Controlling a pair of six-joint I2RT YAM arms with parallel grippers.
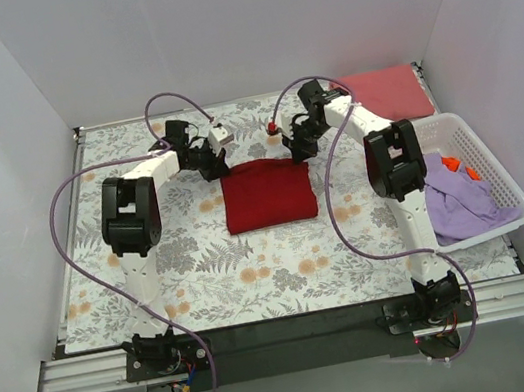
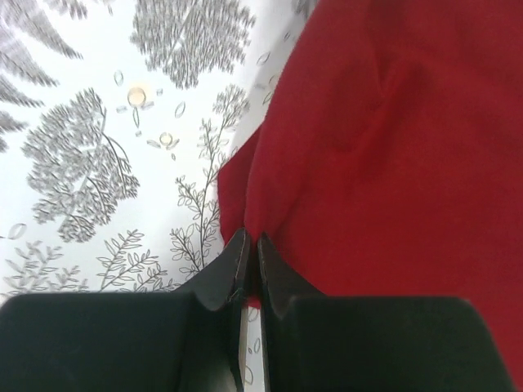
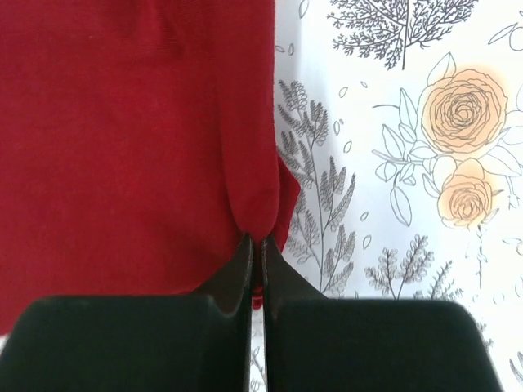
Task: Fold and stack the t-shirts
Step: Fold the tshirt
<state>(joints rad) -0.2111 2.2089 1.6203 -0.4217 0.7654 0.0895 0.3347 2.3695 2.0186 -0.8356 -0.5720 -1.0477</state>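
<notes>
Shirt (image 1: 268,193), crimson soft knit, lies folded into a rough square on the floral cloth (image 1: 202,257). Left gripper (image 2: 249,245) and right gripper (image 3: 254,243) each pinch a far corner.

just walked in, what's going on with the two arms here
Both arms hold the crimson t-shirt, which lies folded on the floral cloth. The left hand is shut on its far left corner, the right hand on its far right corner. A pinkish-red t-shirt lies folded at the far right; a lavender t-shirt and an orange t-shirt lie in the white basket.
</notes>
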